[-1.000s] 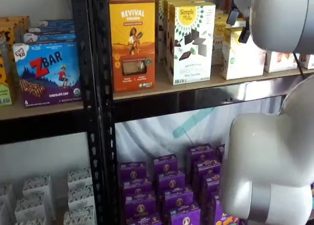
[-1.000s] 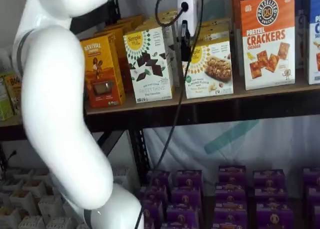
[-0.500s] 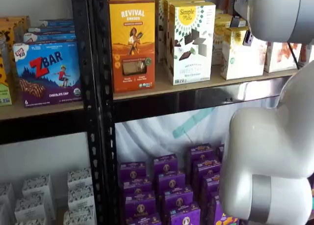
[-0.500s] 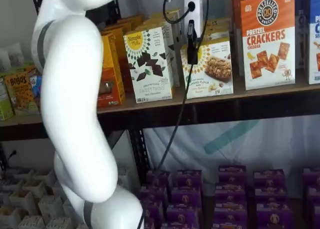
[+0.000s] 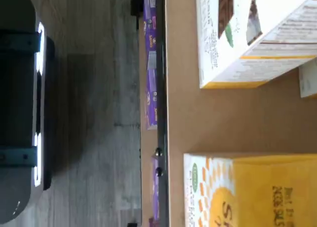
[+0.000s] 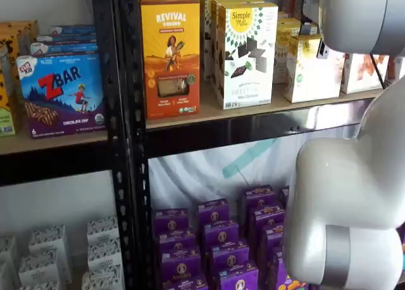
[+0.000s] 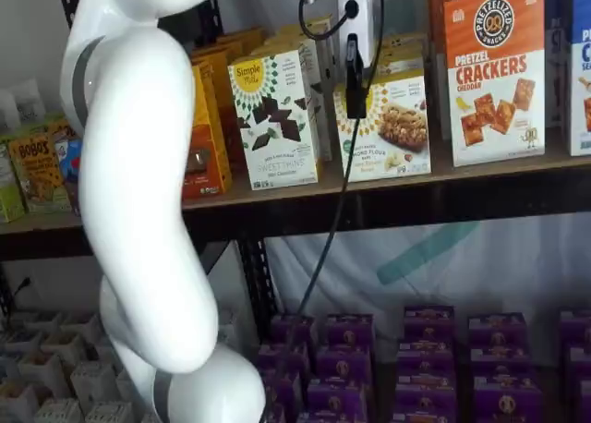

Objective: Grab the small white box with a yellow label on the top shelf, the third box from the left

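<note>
The small white box (image 7: 388, 127) with a yellow top band stands on the top shelf (image 7: 434, 197), right of the taller Simple Mills box (image 7: 277, 118). It also shows in a shelf view (image 6: 310, 71), partly behind the white arm. My gripper (image 7: 355, 100) hangs from above, right in front of the small box's left front. In one shelf view only one black finger shows, side-on, but the gripper is open. In the wrist view the box's yellow top (image 5: 257, 192) lies close below, with the Simple Mills box (image 5: 247, 33) beside it on the tan board (image 5: 198, 118).
An orange Revival box (image 6: 169, 56) stands left of the Simple Mills box and a Pretzel Crackers box (image 7: 494, 72) right of the small box. Purple boxes (image 7: 425, 358) fill the lower level. The white arm (image 7: 138, 183) covers the shelf's left part. A cable (image 7: 323, 229) hangs beside the gripper.
The arm has swung to the right. The gripper has shifted slightly right and down in front of the small white box. It has hardly moved in the last half second.
</note>
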